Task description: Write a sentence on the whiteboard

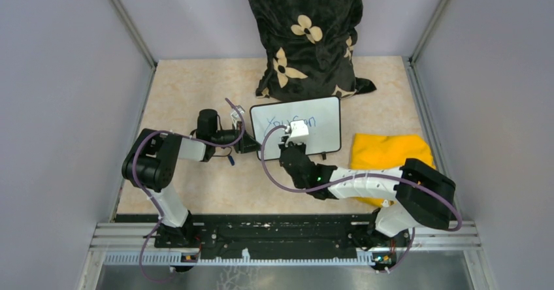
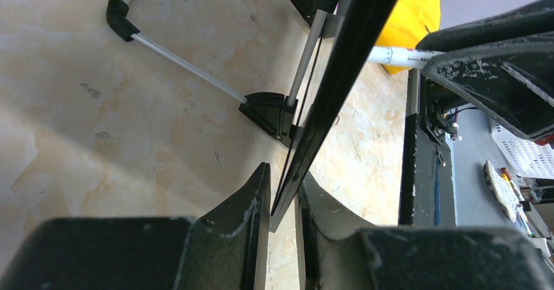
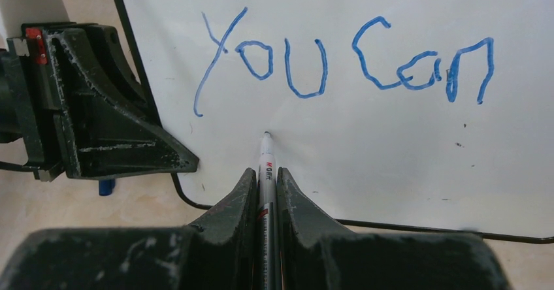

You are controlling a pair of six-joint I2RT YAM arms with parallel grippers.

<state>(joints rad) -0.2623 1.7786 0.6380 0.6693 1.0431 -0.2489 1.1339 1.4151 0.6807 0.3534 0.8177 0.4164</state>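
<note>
Whiteboard [image 1: 323, 136] standing in the middle of the bench [image 1: 196, 189], gripped on its left and written on from the near side.

The sentence [image 3: 340, 64] reads "You can" in blue along the board's upper part. The right hand [image 3: 266, 174] is clenched on a marker [image 3: 266, 156], whose tip touches the white surface just below "You". The left hand [image 2: 284, 180] pinches the board's left edge between its fingers. A black flowered cushion [image 1: 307, 35] stands just beyond the board, and a yellow cloth [image 1: 392, 151] lies to its right.
</note>
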